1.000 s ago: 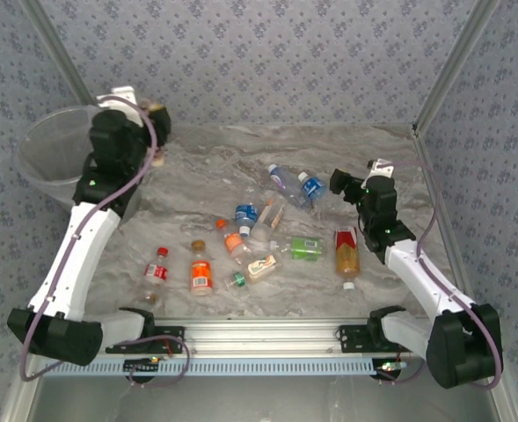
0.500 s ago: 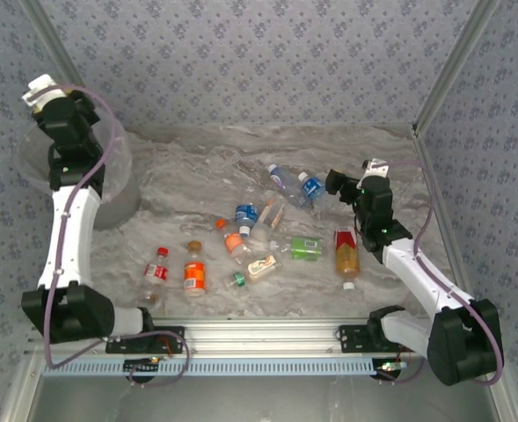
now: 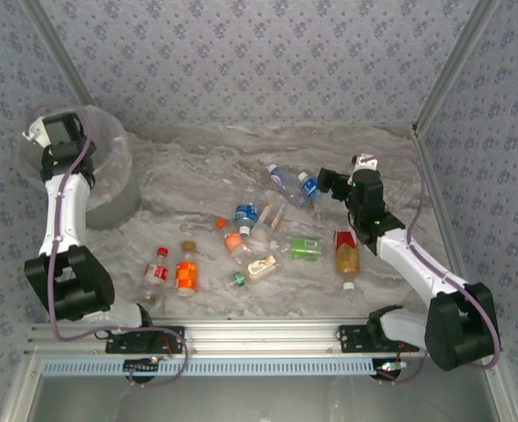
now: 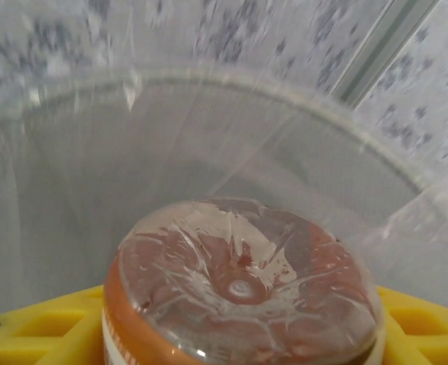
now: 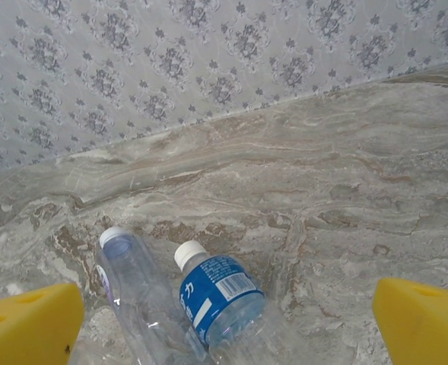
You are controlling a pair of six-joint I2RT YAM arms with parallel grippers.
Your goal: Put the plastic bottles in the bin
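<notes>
Currently, nearest the arm bases, a red-label bottle (image 3: pixel 156 269) and an orange-label bottle (image 3: pixel 186 274) lie on the marbled table (image 3: pixel 197 163). A loose cluster of plastic bottles (image 3: pixel 257 239) lies just beyond them at mid-table. To its right are a green-label bottle (image 3: pixel 305 249) and an amber bottle (image 3: pixel 346 252).

Farther back, the right gripper (image 3: pixel 331 183) hovers with its jaws wide apart. Just ahead of it lie a blue-label bottle (image 5: pixel 222 298) and a clear bottle (image 5: pixel 128 285), side by side and touching.

At the far left, the left gripper (image 3: pixel 56 134) hangs over the bin (image 3: pixel 118 189). Its yellow fingers (image 4: pixel 33 328) are opening around a brown-liquid bottle (image 4: pixel 239 281), whose base faces the wrist camera. The bin's liner and rim (image 4: pixel 307 103) lie beneath it.
</notes>
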